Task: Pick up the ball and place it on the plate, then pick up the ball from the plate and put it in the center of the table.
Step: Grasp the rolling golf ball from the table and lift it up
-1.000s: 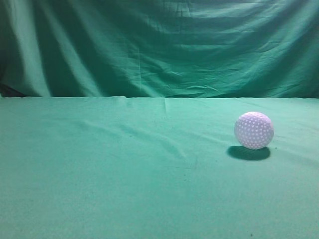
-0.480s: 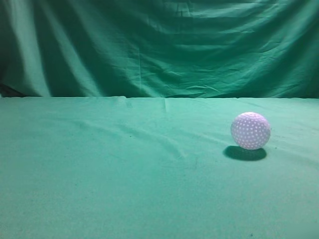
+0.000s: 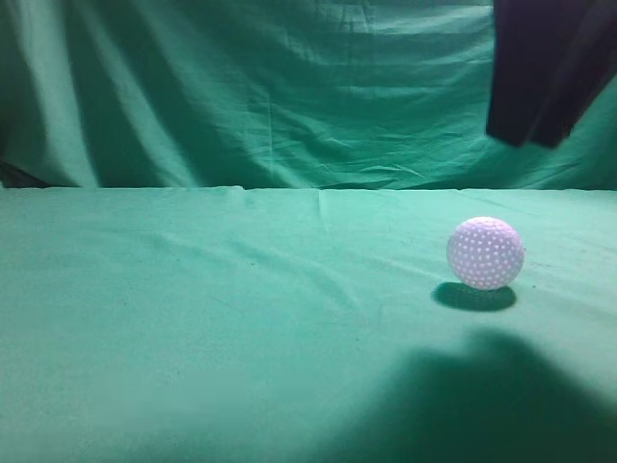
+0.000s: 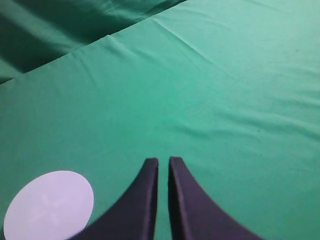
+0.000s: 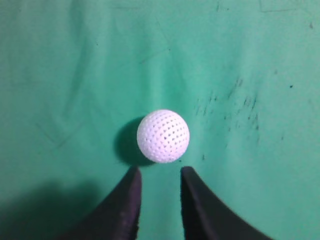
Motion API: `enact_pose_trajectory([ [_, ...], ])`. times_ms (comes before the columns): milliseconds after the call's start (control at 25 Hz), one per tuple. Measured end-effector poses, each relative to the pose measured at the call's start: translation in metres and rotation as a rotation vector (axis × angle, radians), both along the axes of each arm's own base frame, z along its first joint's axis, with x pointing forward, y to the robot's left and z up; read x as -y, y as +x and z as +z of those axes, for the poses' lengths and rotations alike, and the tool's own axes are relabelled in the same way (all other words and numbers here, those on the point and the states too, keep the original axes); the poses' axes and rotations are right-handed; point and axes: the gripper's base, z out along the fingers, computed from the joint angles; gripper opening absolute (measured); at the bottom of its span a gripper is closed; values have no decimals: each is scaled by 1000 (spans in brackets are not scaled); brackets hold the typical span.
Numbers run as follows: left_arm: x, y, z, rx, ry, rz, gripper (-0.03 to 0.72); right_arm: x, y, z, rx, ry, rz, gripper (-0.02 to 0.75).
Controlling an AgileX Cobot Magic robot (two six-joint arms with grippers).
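The ball [image 3: 486, 253] is white and dimpled and rests on the green table [image 3: 222, 328] at the right. My right gripper [image 3: 528, 135] hangs above it at the top right of the exterior view. In the right wrist view the ball [image 5: 163, 136] lies just ahead of the right gripper [image 5: 160, 171], whose jaws are open and empty, apart from the ball. My left gripper [image 4: 163, 161] is shut and empty above the cloth. The plate [image 4: 48, 206], flat, round and white, lies to its left, empty. The plate is out of the exterior view.
A draped green cloth backdrop [image 3: 289, 96] hangs behind the table's far edge. The arm's shadow [image 3: 482, 405] falls on the cloth at the front right. Dark specks [image 5: 240, 105] mark the cloth right of the ball.
The ball rolled slightly left, then stopped. My right gripper came into the exterior view at the top right, and its shadow now falls on the front of the table.
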Motion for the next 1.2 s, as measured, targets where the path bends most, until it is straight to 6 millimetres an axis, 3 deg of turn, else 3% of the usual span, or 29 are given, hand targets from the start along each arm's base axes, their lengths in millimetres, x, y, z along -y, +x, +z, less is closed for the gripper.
enact_pose_trajectory([
  [200, 0, 0, 0, 1, -2, -1, 52, -7, 10, -18, -14, -14, 0, 501],
  [280, 0, 0, 0, 1, -2, -1, 52, -9, 13, -26, -30, -25, 0, 562],
  [600, 0, 0, 0, 0, -4, 0, 52, -21, 31, -43, -70, -50, -1, 552],
  [920, 0, 0, 0, 0, -4, 0, 52, -23, 33, -58, -117, -79, -2, 552],
  [1120, 0, 0, 0, -1, -6, 0, 52, -24, 34, -63, -132, -89, -2, 337],
  [1200, 0, 0, 0, -1, -6, 0, 52, -24, 34, -63, -130, -86, -4, 330],
])
